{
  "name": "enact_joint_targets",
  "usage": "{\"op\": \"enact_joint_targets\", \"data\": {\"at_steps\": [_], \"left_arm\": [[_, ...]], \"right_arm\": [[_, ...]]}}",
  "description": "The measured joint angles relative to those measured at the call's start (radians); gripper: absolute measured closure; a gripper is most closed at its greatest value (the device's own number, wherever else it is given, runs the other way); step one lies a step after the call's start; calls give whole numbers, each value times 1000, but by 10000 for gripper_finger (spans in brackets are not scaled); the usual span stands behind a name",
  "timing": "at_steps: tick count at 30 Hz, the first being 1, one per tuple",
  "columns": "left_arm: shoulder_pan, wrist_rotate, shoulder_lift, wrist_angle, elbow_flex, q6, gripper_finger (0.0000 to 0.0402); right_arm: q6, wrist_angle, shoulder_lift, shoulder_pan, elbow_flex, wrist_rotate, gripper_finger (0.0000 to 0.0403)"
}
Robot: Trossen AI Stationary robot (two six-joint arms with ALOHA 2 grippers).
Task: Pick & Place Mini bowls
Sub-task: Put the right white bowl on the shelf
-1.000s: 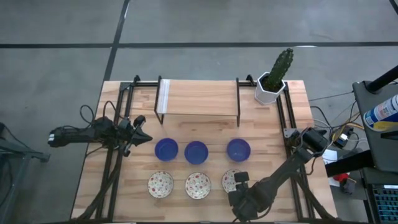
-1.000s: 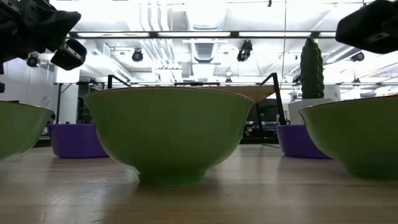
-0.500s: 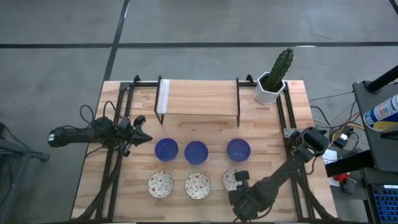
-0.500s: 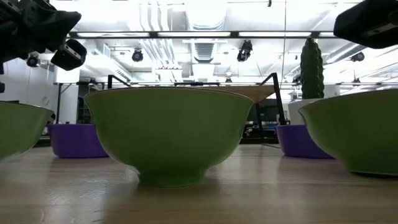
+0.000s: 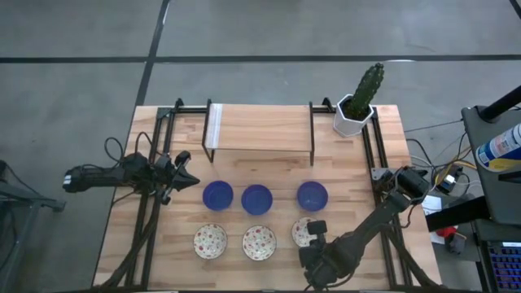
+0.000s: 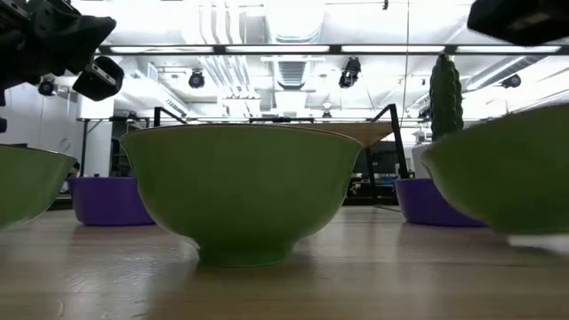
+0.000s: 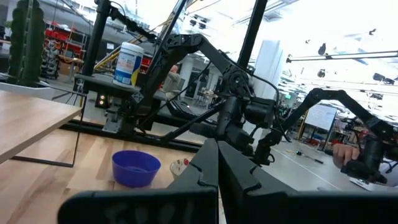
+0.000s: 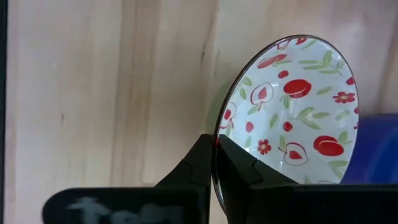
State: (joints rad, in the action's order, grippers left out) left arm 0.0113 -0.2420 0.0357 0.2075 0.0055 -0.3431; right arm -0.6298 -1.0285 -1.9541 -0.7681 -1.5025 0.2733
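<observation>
bowls are what you are watching: six of them sit in two rows of three across the front half of the wooden table (image 5: 342,163). three blue bowls form the back row, the left blue bowl (image 5: 217,195), the middle blue bowl (image 5: 256,198) and the right blue bowl (image 5: 312,195). three flowered bowls form the front row, the left flowered bowl (image 5: 210,241), the middle flowered bowl (image 5: 259,242) and the right flowered bowl (image 5: 302,234). your right gripper (image 5: 313,241) is near the front edge, its fingers (image 8: 205,163) pinched together on the rim of the right flowered bowl. in the low view that bowl is tilted, its foot clear of the table on one side. your left gripper (image 5: 189,181) waits near the left edge, held high over the table, its fingers pressed together on nothing. a low wooden shelf (image 5: 259,129) spans the back of the table, and a cactus in a white pot (image 5: 356,112) stands at the back right corner.
</observation>
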Motion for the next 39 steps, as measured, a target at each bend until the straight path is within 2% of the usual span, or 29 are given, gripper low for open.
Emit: {"op": "enact_joint_targets", "data": {"at_steps": [8,22,39], "left_arm": [[0,0,0,-3,0,0,402],[0,0,0,-7,0,-1,402],[0,0,0,-28,0,-14,402]], "right_arm": [[9,-32,0,1,-38,44,391],[19,-288,2,23,-166,229,391],[332,-403,2,229,-412,315,391]]}}
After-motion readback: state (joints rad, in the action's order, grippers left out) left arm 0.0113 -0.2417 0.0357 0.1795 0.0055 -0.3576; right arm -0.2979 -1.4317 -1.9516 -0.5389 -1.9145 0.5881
